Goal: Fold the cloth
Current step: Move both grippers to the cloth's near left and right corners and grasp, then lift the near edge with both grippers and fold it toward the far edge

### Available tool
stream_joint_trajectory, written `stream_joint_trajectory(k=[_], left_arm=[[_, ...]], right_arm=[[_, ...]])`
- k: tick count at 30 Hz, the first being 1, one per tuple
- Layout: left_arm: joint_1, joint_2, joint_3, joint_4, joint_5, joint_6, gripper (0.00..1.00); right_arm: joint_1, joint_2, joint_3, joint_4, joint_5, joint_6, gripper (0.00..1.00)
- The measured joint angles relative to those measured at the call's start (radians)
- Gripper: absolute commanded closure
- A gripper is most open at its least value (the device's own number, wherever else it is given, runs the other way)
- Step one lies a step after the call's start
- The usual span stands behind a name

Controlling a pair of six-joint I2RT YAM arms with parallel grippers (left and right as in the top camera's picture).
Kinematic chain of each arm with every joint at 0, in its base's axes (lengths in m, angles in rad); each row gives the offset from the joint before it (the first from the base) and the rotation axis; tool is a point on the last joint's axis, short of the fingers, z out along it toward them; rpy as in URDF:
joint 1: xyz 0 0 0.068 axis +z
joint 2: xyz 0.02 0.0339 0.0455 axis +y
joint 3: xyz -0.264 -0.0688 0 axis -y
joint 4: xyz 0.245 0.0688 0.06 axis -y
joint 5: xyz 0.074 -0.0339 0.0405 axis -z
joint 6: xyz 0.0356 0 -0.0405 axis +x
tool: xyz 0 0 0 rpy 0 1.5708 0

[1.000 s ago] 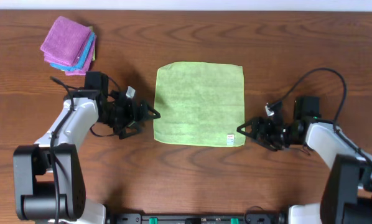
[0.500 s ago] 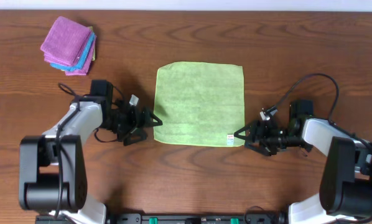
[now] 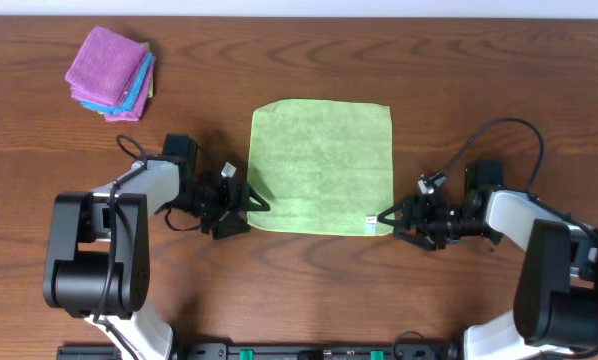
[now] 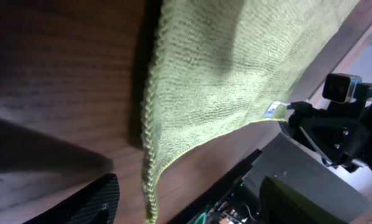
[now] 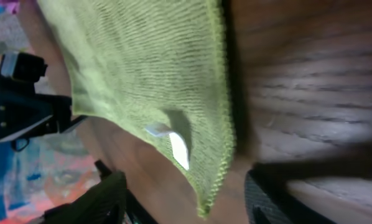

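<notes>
The light green cloth (image 3: 322,166) lies flat and square in the middle of the table, its small white tag (image 3: 370,224) near the front right corner. My left gripper (image 3: 254,206) is open at the cloth's front left corner; in the left wrist view the cloth's corner (image 4: 150,205) hangs between the fingers (image 4: 192,208). My right gripper (image 3: 383,218) is open at the front right corner; in the right wrist view the cloth (image 5: 136,68), its tag (image 5: 176,148) and its corner lie between the fingers (image 5: 186,202).
A stack of folded cloths, purple (image 3: 105,63) on top and blue (image 3: 139,88) beneath, sits at the back left of the wooden table (image 3: 479,80). Cables loop behind both arms.
My left gripper has moved right and toward the front, up to the cloth's front left corner. My right gripper has closed in slightly on the front right corner.
</notes>
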Motion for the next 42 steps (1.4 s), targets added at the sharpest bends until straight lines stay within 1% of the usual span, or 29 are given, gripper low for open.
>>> stream_joint_trajectory(k=[1, 3, 5, 6, 7, 8, 10, 15, 21, 26, 34, 38, 42], left_arm=[[0.0, 0.0, 0.0, 0.008, -0.003, -0.003, 0.35], [0.0, 0.0, 0.0, 0.022, -0.006, -0.006, 0.43], [0.0, 0.0, 0.0, 0.031, -0.011, -0.02, 0.57], [0.0, 0.0, 0.0, 0.042, -0.013, -0.019, 0.67], [0.0, 0.0, 0.0, 0.049, -0.016, -0.031, 0.72], [0.0, 0.0, 0.0, 0.052, -0.017, -0.035, 0.76], [0.0, 0.0, 0.0, 0.057, -0.018, -0.036, 0.85], [0.0, 0.0, 0.0, 0.053, -0.019, -0.045, 0.94], [0.0, 0.0, 0.0, 0.031, -0.013, -0.049, 0.94], [0.0, 0.0, 0.0, 0.042, 0.01, -0.05, 0.94], [0.0, 0.0, 0.026, 0.137, 0.014, -0.056, 0.94], [0.0, 0.0, 0.09, 0.177, 0.032, -0.056, 0.94], [-0.001, 0.0, 0.121, 0.311, 0.036, -0.087, 0.94]], right_arm=[[0.0, 0.002, 0.0, 0.002, 0.005, -0.002, 0.56], [0.0, 0.006, 0.0, 0.001, 0.025, 0.005, 0.67], [0.0, 0.009, -0.001, 0.003, 0.043, 0.01, 0.78], [0.0, 0.011, -0.002, 0.003, 0.051, 0.02, 0.85], [0.0, 0.011, -0.002, 0.003, 0.057, 0.022, 0.93], [0.0, 0.011, -0.002, 0.003, 0.059, 0.026, 0.97], [0.0, 0.011, -0.002, 0.002, 0.061, 0.036, 0.99], [0.0, 0.011, -0.002, 0.002, 0.051, 0.051, 0.99], [0.0, 0.011, -0.002, 0.004, 0.01, 0.059, 0.99], [0.0, 0.011, -0.002, 0.005, -0.031, 0.06, 0.98], [0.001, 0.011, 0.011, 0.034, -0.066, 0.071, 0.98], [0.014, 0.011, 0.105, 0.037, -0.06, 0.088, 0.99], [0.039, 0.011, 0.181, 0.058, -0.013, 0.11, 0.98]])
